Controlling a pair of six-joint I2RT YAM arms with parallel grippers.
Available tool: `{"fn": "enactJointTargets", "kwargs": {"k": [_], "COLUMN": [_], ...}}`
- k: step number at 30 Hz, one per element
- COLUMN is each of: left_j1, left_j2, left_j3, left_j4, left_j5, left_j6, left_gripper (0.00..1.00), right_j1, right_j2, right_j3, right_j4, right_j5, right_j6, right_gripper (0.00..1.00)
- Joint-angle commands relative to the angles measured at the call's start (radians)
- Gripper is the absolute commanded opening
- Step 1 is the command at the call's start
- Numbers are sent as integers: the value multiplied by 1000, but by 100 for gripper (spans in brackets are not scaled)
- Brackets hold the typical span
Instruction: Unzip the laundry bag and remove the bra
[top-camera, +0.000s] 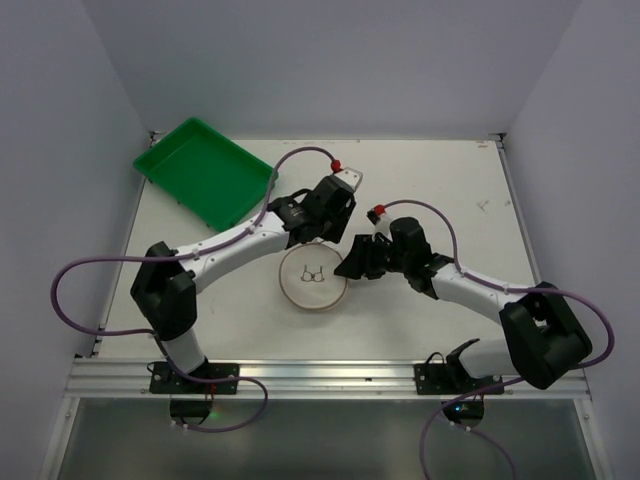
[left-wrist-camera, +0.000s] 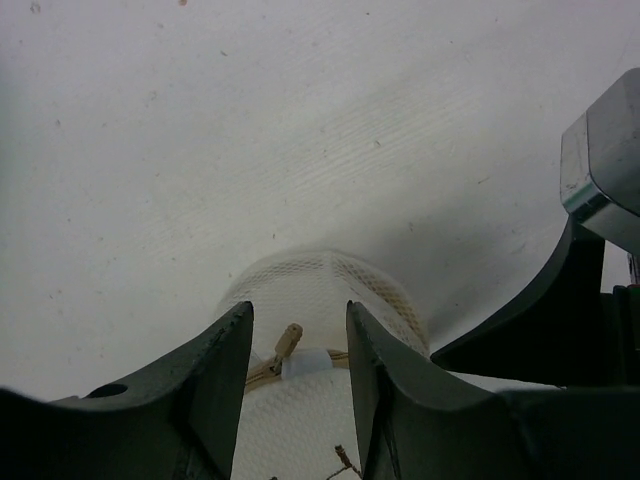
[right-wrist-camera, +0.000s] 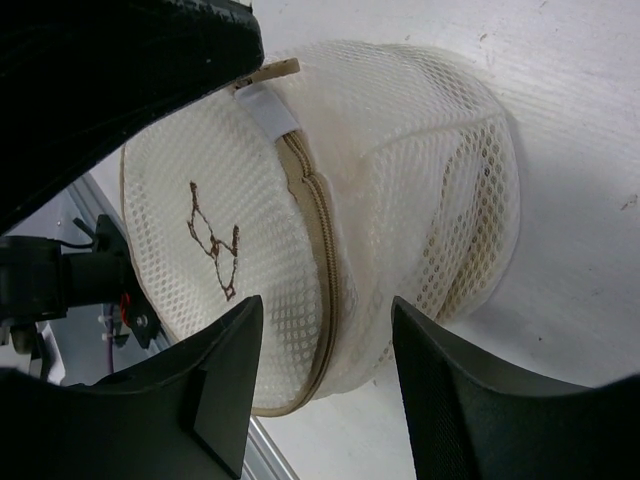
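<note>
The laundry bag (top-camera: 313, 278) sat lid-up at the middle of the counter (top-camera: 430, 180), its zip closed. The left hand (left-wrist-camera: 298, 312) hung at the bag's 12 o'clock, tipped downward. Its fingers were parted, with the zip pull (left-wrist-camera: 288, 341) between them, ungripped. The right hand (right-wrist-camera: 327, 300) stood at the bag's 3 o'clock on a bent arm, fingers straddling the zipped rim. They were not yet pinching it.

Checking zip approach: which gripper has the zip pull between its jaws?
The left gripper, flanking the zip pull; the right gripper straddles the laundry bag rim.
</note>
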Motion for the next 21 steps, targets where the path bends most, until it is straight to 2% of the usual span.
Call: {"fn": "enactJointTargets", "kwargs": {"k": [1, 15, 21], "left_j1": [-5, -5, -5], "left_j2": [17, 120, 114], "left_j3": [36, 91, 85], "left_j4": [-7, -111, -135], "left_j5": [-5, -70, -53], "left_j6": [24, 24, -1], "left_gripper": [46, 38, 37], "right_j1": [1, -1, 1], "right_j2": [5, 1, 12], "right_j3": [-11, -22, -25], "right_j4": [46, 48, 60], "right_j5": [-22, 5, 11], "right_j6": [-1, -10, -7], "right_gripper": [56, 55, 55]}}
